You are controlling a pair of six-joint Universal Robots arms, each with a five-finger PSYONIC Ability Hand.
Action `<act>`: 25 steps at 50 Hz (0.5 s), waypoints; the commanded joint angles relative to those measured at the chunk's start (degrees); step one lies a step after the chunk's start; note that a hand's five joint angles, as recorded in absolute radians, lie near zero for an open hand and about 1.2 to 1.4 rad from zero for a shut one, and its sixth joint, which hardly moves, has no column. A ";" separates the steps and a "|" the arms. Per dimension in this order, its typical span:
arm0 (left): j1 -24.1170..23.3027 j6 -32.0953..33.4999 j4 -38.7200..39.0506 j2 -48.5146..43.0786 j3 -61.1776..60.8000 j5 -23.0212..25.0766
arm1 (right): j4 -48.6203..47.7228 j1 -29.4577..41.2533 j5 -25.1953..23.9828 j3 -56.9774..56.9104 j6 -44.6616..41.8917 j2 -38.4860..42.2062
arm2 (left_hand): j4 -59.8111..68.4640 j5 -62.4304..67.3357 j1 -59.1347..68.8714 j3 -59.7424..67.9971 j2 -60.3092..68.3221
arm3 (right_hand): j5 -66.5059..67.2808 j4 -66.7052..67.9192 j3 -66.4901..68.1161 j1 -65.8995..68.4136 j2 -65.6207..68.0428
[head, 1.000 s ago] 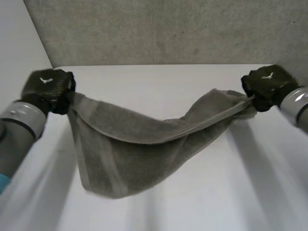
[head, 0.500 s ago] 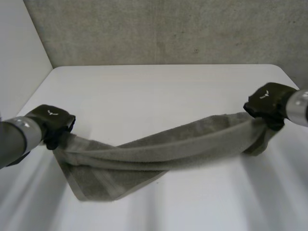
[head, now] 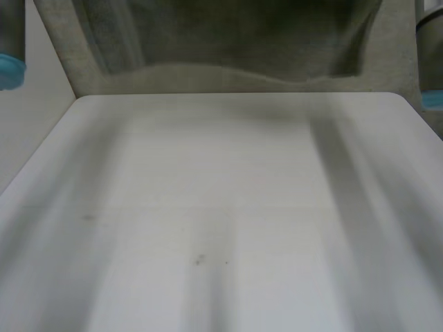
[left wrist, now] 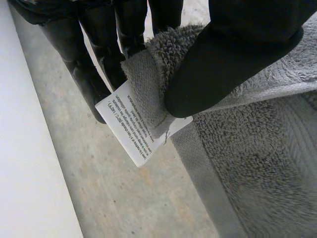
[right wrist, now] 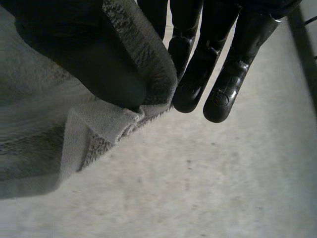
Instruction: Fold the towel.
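The towel (head: 228, 38) hangs spread in the air, high above the table (head: 221, 221), with its lower edge sagging in front of the grey wall (head: 228, 81). The left hand (left wrist: 233, 59) grasps one upper corner, pinched between thumb and fingers, just beside a white label (left wrist: 130, 130). The right hand (right wrist: 94, 64) grasps the other corner, with its thumb pressing the hem against its fingers.

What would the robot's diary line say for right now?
towel: held up above table | left hand: pinching corner beside label | right hand: pinching another corner
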 commanded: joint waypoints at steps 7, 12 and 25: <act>0.38 -0.19 1.61 1.21 -34.58 0.94 | 14.81 -1.16 -10.89 17.95 4.65 2.78 | 10.23 11.00 13.27 10.31 10.44 | 13.40 11.62 11.71 24.33 12.62; 1.16 0.07 4.94 -0.71 -49.32 2.35 | 19.83 -1.60 -12.04 25.51 3.86 7.35 | 10.23 11.00 13.27 10.31 10.44 | 13.40 11.62 11.71 24.33 12.62; 4.24 1.91 3.99 4.18 -60.68 2.79 | 27.14 -4.33 -11.16 35.90 1.57 3.06 | 10.23 11.00 13.27 10.31 10.44 | 13.40 11.62 11.71 24.33 12.62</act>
